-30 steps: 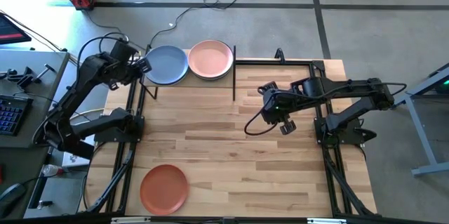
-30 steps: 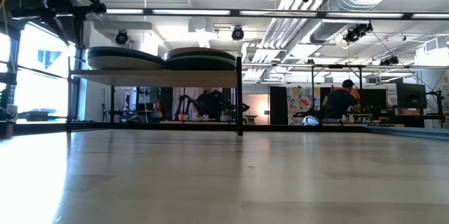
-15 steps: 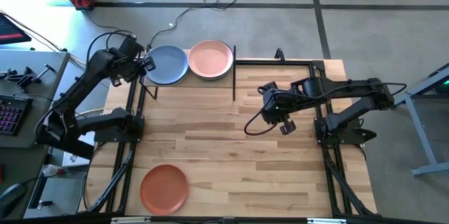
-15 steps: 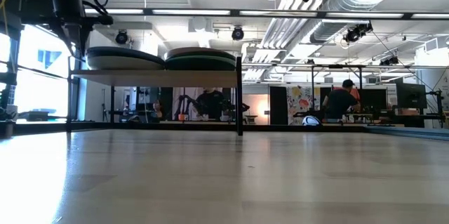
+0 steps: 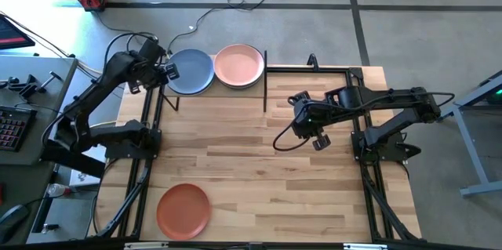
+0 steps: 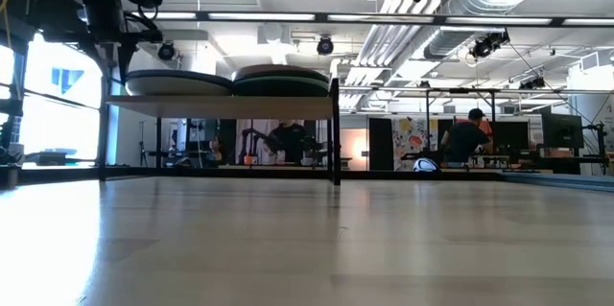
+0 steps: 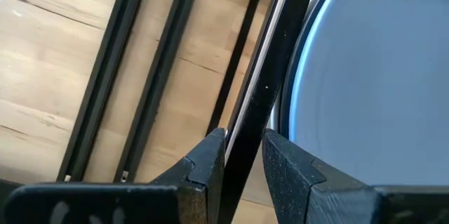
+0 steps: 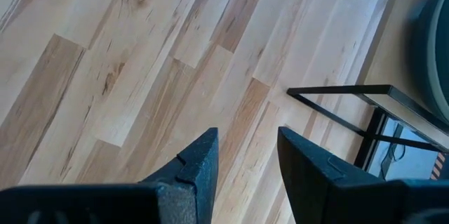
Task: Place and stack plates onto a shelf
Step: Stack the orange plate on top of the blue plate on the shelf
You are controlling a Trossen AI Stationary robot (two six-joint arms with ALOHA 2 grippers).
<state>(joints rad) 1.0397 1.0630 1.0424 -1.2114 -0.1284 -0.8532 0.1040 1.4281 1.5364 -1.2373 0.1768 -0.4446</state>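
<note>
The shelf [image 5: 265, 85] stands at the table's far left. It carries two stacks of plates, a blue plate [image 5: 192, 71] on top of one and a pink plate [image 5: 238, 65] on top of the other. In the low view the stacks [image 6: 278, 80] rest on the board. A terracotta plate [image 5: 183, 210] lies flat on the table near the front left corner. My left gripper [image 5: 163, 70] is at the shelf's left edge, shut on its black frame. My right gripper [image 5: 315, 130] hangs open over the table's middle right, nothing between its fingers [image 8: 247, 143]. My left gripper holds the black bar of the shelf's left edge [image 7: 258, 101] between its two fingers, one finger [image 7: 210, 155] outside the bar and one on the plate side. The fingers come from above, slanting down, and lie across the bar. The shelf stands on the table.
Bare plank tabletop [image 5: 259, 164] lies between the shelf and the terracotta plate. Black table-frame rails [image 5: 145, 164] run along the left and right edges. A cable [image 5: 286, 136] hangs below my right arm. People show in the room beyond the table [image 6: 470, 138].
My left gripper has moved toward the table's right and far edges and a little down, staying on the shelf's left bar. The shelf with both plate stacks has slid a short way along the table toward the right.
</note>
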